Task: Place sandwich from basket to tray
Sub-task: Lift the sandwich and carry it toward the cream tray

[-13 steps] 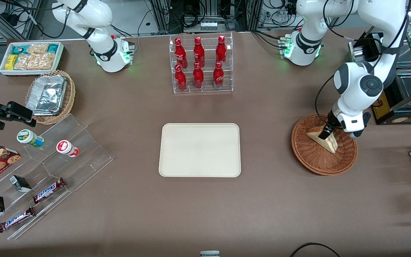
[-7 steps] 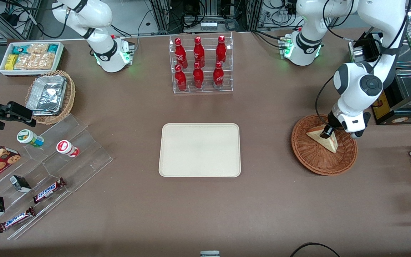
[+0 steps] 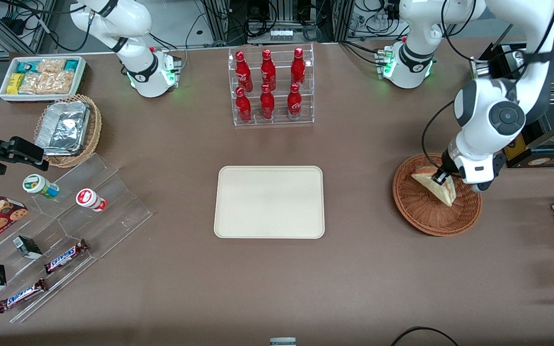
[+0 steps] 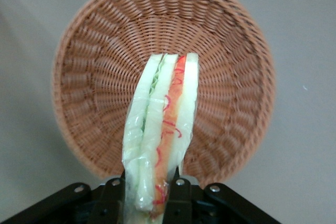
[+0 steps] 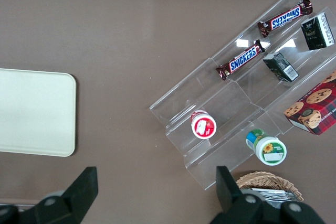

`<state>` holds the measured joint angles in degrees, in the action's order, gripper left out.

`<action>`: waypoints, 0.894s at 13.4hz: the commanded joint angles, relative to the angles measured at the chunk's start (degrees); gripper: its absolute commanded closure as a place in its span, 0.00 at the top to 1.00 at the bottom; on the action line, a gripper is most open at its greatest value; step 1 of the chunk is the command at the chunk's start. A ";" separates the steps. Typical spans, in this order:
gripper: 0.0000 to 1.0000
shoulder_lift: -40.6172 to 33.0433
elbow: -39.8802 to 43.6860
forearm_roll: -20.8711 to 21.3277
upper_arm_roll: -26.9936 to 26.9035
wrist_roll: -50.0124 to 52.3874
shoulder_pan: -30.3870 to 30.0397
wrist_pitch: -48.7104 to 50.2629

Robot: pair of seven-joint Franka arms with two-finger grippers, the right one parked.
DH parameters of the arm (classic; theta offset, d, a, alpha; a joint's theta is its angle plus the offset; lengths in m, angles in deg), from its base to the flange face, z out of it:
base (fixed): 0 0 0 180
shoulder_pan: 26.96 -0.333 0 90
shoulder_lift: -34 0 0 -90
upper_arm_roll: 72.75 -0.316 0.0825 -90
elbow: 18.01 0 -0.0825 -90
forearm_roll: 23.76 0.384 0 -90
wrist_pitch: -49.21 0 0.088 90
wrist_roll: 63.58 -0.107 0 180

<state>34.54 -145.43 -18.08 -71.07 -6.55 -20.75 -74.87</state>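
The sandwich (image 3: 434, 184), a pale bread wedge in clear wrap with red and green filling, hangs in my left gripper (image 3: 438, 179), lifted a little above the reddish-brown wicker basket (image 3: 421, 214). In the left wrist view the black fingers (image 4: 180, 199) are shut on the sandwich (image 4: 163, 124), with the basket (image 4: 100, 77) below it. The cream tray (image 3: 269, 202) lies flat mid-table, well toward the parked arm's end from the basket, and its edge shows in the right wrist view (image 5: 37, 112).
A clear rack of red bottles (image 3: 270, 86) stands farther from the camera than the tray. A tan basket of foil containers (image 3: 68, 129), a white snack tray (image 3: 41, 77) and an acrylic stand with snacks (image 3: 60, 230) sit toward the parked arm's end. A dark box (image 3: 522, 139) stands beside the basket.
The gripper has risen a little with the sandwich held in it, lifting the wedge off the basket floor. The wrist has shifted slightly upward.
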 commanded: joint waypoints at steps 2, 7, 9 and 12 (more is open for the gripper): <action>0.00 -1.42 13.39 1.97 -0.01 1.94 9.76 14.47; 0.00 2.61 20.26 1.35 -0.01 -3.93 23.30 15.46; 0.00 7.96 23.95 1.26 -0.01 -3.95 27.25 12.66; 0.00 15.62 26.52 1.35 -0.01 -3.07 31.57 4.85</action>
<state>44.04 -123.32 -17.41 -70.11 -8.91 8.59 -67.00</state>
